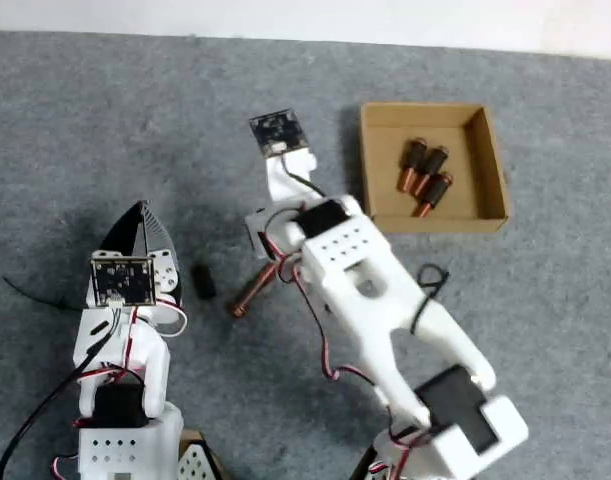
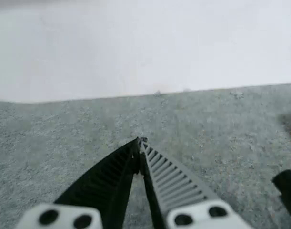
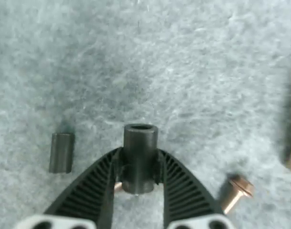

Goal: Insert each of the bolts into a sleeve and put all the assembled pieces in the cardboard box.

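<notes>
My right gripper (image 3: 139,156) is shut on an upright black sleeve (image 3: 140,137), its open bore facing the camera. A second black sleeve (image 3: 62,152) lies loose on the grey mat, also seen as the sleeve (image 1: 203,281) between the two arms. A copper bolt (image 1: 253,290) lies on the mat beside the right arm (image 1: 340,250); a bolt head (image 3: 236,191) shows past one finger. The cardboard box (image 1: 377,165) holds three assembled pieces (image 1: 425,175). My left gripper (image 2: 139,142) is shut on nothing, raised over the mat, with the loose sleeve (image 2: 288,188) off to its side.
Grey felt mat (image 1: 105,120) covers the table, with a white surface (image 2: 145,47) beyond its far edge. A black cable loop (image 1: 433,275) lies beside the right arm, and another cable (image 1: 30,292) trails near the left arm.
</notes>
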### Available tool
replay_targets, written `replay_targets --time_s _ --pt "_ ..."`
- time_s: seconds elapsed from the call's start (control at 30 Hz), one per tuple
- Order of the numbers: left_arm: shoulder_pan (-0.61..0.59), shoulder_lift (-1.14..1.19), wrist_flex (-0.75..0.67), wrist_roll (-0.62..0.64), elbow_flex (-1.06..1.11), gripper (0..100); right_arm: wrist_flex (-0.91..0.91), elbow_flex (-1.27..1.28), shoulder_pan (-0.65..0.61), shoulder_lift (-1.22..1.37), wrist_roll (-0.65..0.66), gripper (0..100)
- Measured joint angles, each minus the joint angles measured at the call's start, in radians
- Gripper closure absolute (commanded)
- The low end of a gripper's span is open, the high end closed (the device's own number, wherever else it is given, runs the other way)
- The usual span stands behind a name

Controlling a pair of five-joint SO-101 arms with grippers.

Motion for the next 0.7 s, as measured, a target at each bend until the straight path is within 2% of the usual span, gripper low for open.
replay_targets --time_s 0.17,0.33,0.53,0.7 --pt "0.018 0.000 -0.008 0.000 0.002 96 -0.018 0.100 0.011 -0.126 0.002 99.4" --pt "0.023 0.000 -0.008 0.000 0.002 96 -0.157 0.265 0.035 -0.242 0.049 99.4" --pt "0.026 0.000 -0.008 0.000 0.002 96 -0.233 0.414 0.141 -0.387 0.055 99.4" --pt "0.080 0.000 -0.008 0.000 0.002 96 -0.276 0.571 0.213 -0.557 0.046 99.4"
